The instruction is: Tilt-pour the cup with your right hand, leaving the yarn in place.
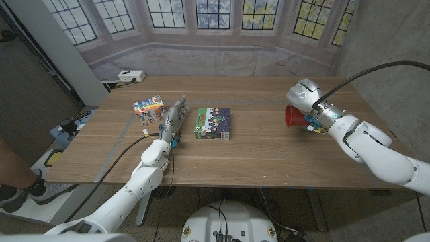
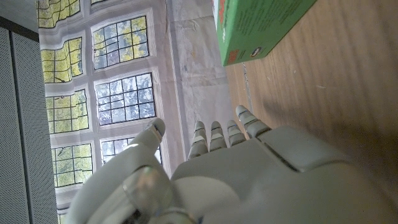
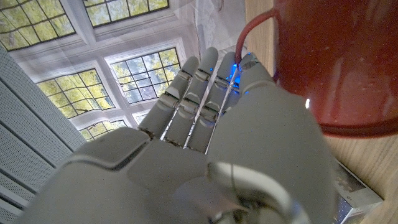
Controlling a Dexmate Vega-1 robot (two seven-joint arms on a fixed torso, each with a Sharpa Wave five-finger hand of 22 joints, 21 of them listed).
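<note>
**Room and Background**

A wooden surface stands before a backdrop printed with leaded bay windows and foliage. Grey panels flank it on both sides. A white box, possibly a power strip, sits at the far-left edge. Lighting is even and diffuse.

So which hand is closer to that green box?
The left. The left hand stands just beside the green box, on its left in the head view. The right hand is far across the table, at the red cup.
</note>
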